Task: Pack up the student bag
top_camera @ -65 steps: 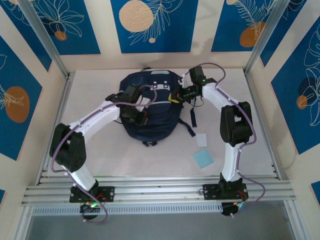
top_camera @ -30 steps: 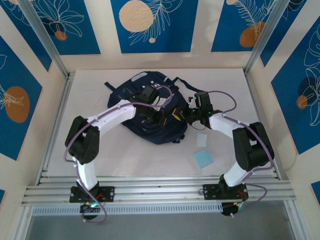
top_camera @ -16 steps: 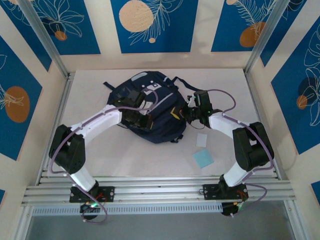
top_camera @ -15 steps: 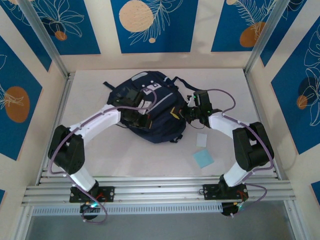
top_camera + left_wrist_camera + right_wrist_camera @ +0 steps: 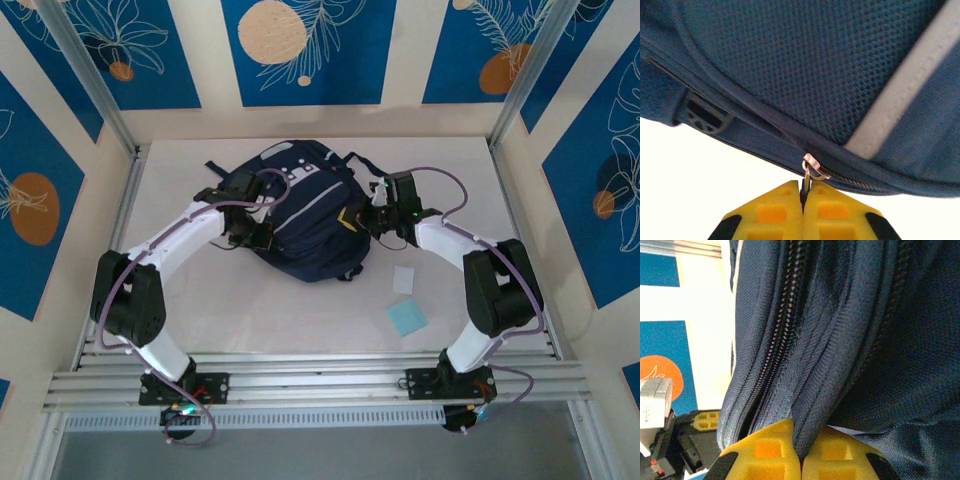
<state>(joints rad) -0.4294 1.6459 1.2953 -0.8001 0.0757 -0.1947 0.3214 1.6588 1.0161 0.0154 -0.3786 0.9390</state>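
The student bag, a navy-blue backpack with grey stripes, lies at the middle back of the table. My left gripper is at its left side; in the left wrist view the yellow fingers are shut on the dark tab of the metal zipper pull, which sits on the bag's zip line below a grey stripe. My right gripper is at the bag's right side; in the right wrist view it is shut on a fold of the bag's fabric beside a partly open zipper.
A small white card and a light blue pad lie on the table to the right front of the bag. Aluminium rails run along the near edge, and blue patterned walls enclose the table on three sides.
My left gripper has travelled leftward along the bag's side with the zipper pull in it. The right gripper has stayed clamped on the fabric, shifting slightly toward the back.
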